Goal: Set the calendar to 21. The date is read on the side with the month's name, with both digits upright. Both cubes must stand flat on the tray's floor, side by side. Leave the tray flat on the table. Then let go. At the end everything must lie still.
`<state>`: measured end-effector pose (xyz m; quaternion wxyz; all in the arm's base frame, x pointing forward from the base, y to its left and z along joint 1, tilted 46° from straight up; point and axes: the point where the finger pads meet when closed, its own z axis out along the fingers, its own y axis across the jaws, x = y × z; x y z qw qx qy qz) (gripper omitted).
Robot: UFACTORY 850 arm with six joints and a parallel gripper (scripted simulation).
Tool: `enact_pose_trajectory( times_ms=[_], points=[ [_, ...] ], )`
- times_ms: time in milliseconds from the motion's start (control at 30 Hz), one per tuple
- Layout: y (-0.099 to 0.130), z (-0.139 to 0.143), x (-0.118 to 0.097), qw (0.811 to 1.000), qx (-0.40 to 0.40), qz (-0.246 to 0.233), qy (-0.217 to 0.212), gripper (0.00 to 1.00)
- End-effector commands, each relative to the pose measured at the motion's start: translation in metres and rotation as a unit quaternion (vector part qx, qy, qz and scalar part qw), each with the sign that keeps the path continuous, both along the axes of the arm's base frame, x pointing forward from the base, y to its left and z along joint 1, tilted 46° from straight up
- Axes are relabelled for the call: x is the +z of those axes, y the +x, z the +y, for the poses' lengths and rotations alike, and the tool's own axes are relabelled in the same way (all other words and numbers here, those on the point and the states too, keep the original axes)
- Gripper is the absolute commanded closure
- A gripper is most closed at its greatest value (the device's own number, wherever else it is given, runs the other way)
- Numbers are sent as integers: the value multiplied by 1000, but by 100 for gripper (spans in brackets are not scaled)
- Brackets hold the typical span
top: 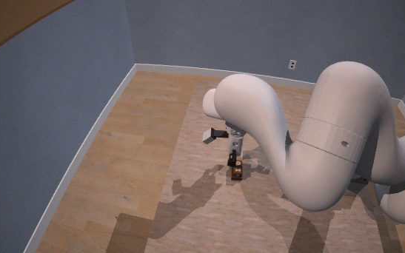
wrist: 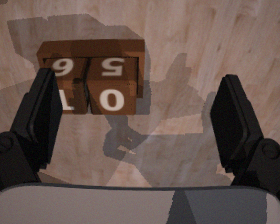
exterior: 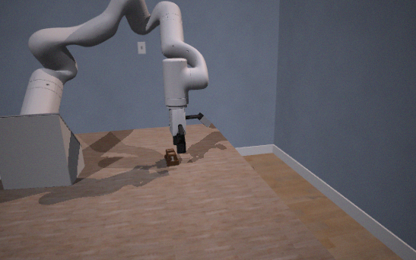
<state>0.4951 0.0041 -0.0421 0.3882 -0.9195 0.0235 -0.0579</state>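
- Brown wood suits our little calendar: the tray lies on the tabletop, its raised back wall behind the cubes, probably to keep them lined up.
- We see two cubes side by side in it, seemingly flat, so each turns one face to the front. The left cube in the wrist view shows 1 on top and a 6 or 9 on an upright side; the right cube shows 0 on top, with a 5 on an upright side.
- We cannot find the month's name, so we cannot confirm the reading side. If it is the front, we judge that a 2 must show there on the left, and the 1 belongs on the right.
- Our end effector is released, fingers spread wide with nothing between them, presumably leaving room to straddle a cube.
- From the wrist, the calendar sits off-centre, towards the left finger, which hides part of the 1-faced cube. We judge the fingers to be above the tabletop and beside the calendar; a sideways correction seems wise before lowering, lest that finger land on a cube.
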Motion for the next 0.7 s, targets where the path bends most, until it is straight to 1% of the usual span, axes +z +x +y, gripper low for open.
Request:
enact_pose_trajectory(
  times_ms=[0, 67, 133, 200, 333, 400, 467, 567, 667],
  points=[
    [-9, -3, -4, 1000, -13, 18, 2, 0],
    [-9, -3, -4, 1000, -16, 21, 3, 0],
    [-10, -3, -4, 999, -31, 36, 6, 0],
    [-10, -3, -4, 999, -31, 36, 6, 0],
    [-12, -4, -5, 992, -86, 92, 15, 0],
    [-16, -5, -7, 988, -104, 111, 18, 0],
    [-24, -7, -10, 988, -104, 111, 18, 0],
    [-24, -7, -11, 988, -106, 114, 19, 0],
    [-25, -8, -11, 981, -133, 141, 23, 0]
  ],
)
